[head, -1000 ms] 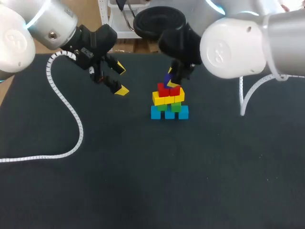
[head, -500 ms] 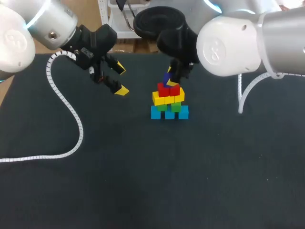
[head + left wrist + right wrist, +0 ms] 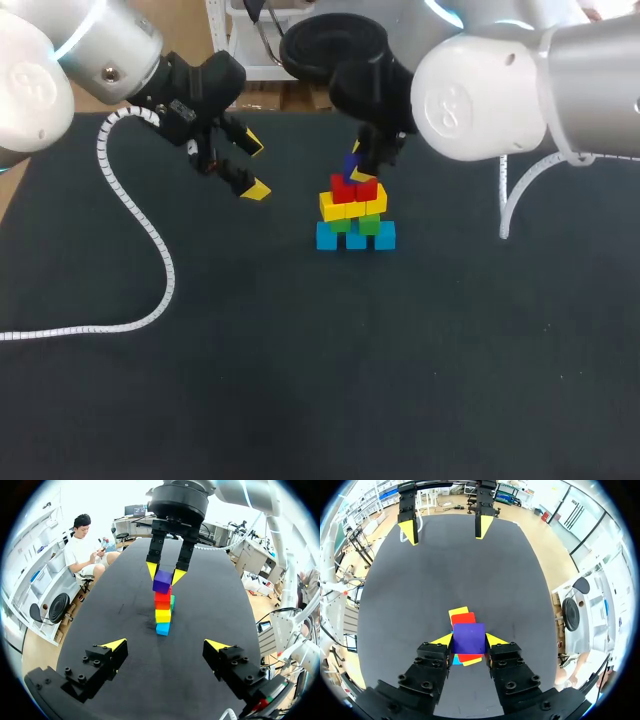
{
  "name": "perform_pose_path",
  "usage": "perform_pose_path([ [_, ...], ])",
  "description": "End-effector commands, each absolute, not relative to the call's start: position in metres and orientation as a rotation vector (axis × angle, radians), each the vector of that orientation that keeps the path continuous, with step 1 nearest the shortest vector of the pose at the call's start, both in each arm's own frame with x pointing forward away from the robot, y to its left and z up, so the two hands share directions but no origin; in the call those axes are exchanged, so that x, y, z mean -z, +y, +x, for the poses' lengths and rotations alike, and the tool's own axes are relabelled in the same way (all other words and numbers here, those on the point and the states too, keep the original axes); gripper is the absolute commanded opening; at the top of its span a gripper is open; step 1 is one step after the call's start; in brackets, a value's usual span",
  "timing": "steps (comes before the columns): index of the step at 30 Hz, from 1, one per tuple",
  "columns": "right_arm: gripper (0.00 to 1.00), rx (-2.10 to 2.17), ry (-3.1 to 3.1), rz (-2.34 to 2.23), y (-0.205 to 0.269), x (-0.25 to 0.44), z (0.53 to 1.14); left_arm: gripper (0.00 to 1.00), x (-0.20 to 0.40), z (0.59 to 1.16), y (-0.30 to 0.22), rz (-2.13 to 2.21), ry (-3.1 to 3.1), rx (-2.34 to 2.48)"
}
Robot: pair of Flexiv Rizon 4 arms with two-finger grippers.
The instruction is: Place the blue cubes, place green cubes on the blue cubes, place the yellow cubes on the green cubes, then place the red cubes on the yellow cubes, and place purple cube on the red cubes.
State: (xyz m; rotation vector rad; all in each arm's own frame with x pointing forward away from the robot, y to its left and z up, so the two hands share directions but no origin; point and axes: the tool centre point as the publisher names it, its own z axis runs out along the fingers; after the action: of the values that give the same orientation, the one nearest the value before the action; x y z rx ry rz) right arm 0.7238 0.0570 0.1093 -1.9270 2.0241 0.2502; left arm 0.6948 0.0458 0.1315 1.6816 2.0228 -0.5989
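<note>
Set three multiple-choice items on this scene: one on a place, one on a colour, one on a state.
1. Where is the purple cube?
A. In the left gripper
B. Between the right gripper's fingers, above the red cubes
C. Under the blue cubes

2. Which colour of cubes sits directly on the blue cubes?
A. Red
B. Purple
C. Green

3. What state is the left gripper in?
A. Open, holding nothing
B. Shut on the purple cube
C. Shut on a red cube

Answers:
1 B: both yellow tips press its sides over the red layer.
2 C: the green cubes lie between blue and yellow.
3 A: its fingers stand spread with nothing between them.
</note>
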Motion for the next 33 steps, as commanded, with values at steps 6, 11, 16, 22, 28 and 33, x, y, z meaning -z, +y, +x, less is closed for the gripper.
perform_pose_path([
  [6,0.00,-0.257,2.025,-1.932,0.059,-0.106,0.728,1.00,-0.131,0.697,0.046,1.686,2.020,0.603],
  [11,0.00,-0.252,2.024,-1.933,0.058,-0.108,0.726,1.00,-0.131,0.697,0.046,1.686,2.020,0.603],
  [16,0.00,-0.250,2.026,-1.927,0.056,-0.109,0.724,1.00,-0.131,0.697,0.046,1.686,2.020,0.603],
  [22,0.00,-0.252,2.023,-1.921,0.055,-0.111,0.722,1.00,-0.131,0.697,0.046,1.686,2.020,0.603],
  [28,0.00,-0.245,2.007,-1.895,0.054,-0.117,0.722,1.00,-0.131,0.697,0.046,1.686,2.020,0.603],
  [33,0.00,-0.240,2.000,-1.906,0.054,-0.120,0.720,1.00,-0.131,0.697,0.046,1.686,2.020,0.603],
])
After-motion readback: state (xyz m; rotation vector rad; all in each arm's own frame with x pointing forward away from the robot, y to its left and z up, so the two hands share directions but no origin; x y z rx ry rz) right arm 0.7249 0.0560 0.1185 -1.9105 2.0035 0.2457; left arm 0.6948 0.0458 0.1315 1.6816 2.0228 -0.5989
